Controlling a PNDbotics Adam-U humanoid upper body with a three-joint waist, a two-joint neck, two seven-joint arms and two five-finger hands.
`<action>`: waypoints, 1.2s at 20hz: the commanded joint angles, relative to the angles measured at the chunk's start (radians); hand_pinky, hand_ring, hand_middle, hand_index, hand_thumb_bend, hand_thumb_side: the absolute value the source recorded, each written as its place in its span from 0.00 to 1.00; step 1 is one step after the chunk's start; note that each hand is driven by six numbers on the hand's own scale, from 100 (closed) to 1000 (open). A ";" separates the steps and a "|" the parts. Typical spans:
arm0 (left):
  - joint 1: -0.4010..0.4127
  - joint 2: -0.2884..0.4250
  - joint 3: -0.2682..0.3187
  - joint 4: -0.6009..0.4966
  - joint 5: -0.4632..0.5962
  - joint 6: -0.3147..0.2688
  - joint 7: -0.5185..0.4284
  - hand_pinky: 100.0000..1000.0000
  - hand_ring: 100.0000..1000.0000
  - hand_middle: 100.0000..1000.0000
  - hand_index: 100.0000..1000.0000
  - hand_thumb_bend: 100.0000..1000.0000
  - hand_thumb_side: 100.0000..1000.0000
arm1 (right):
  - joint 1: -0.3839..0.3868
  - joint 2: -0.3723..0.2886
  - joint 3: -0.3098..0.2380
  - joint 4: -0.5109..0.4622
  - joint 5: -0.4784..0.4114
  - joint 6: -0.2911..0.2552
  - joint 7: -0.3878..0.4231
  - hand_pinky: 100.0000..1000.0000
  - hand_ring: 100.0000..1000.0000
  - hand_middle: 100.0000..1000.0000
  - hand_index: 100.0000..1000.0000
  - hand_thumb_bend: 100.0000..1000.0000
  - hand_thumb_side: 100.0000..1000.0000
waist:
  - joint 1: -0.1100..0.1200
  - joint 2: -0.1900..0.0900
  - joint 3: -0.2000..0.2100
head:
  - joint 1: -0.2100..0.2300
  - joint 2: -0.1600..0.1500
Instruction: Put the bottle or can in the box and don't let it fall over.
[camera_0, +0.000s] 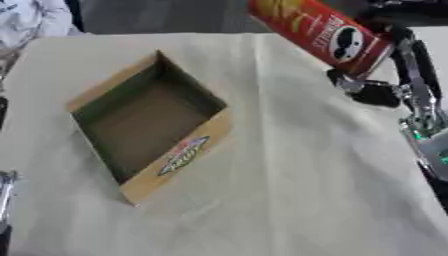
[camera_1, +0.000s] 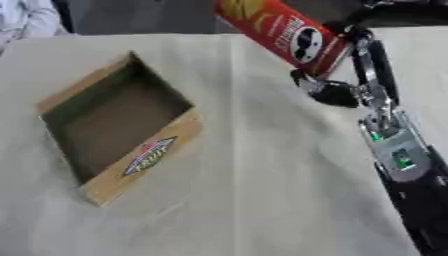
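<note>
A red Pringles can (camera_0: 324, 32) hangs tilted in the air at the upper right, its top leaning up and to the left past the picture's edge. My right hand (camera_1: 331, 93) reaches in from the right along a silver and black forearm, with dark fingers curled round the can's lower end. The open cardboard box (camera_0: 179, 157) lies on the table at the left, turned like a diamond, with nothing inside and a printed label on its near wall. The can is well to the right of the box and higher than it. A silver sliver of my left hand (camera_0: 3, 192) shows at the left edge.
A cream cloth (camera_0: 289, 190) covers the whole table. The table's far edge runs just behind the box. A person's pale sleeve (camera_0: 26, 20) shows at the far left corner, away from the box and the can.
</note>
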 joint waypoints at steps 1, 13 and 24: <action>-0.014 0.017 0.012 -0.030 -0.009 -0.004 0.019 0.51 0.86 0.60 0.61 0.49 0.54 | -0.057 0.009 0.026 -0.030 -0.001 0.017 0.051 0.50 0.65 0.55 0.64 0.27 0.00 | -0.003 -0.030 0.007 | -0.008 0.004; -0.032 0.005 0.007 -0.117 -0.053 -0.020 0.069 0.52 0.85 0.60 0.62 0.50 0.51 | -0.122 0.140 0.107 0.109 0.153 -0.032 0.157 0.50 0.65 0.55 0.63 0.23 0.00 | -0.014 -0.046 0.027 | -0.031 0.021; -0.039 0.001 -0.001 -0.149 -0.060 -0.024 0.057 0.53 0.84 0.60 0.62 0.50 0.51 | -0.122 0.201 0.143 0.162 0.207 -0.064 0.185 0.52 0.66 0.56 0.64 0.22 0.00 | -0.017 -0.050 0.040 | -0.047 0.029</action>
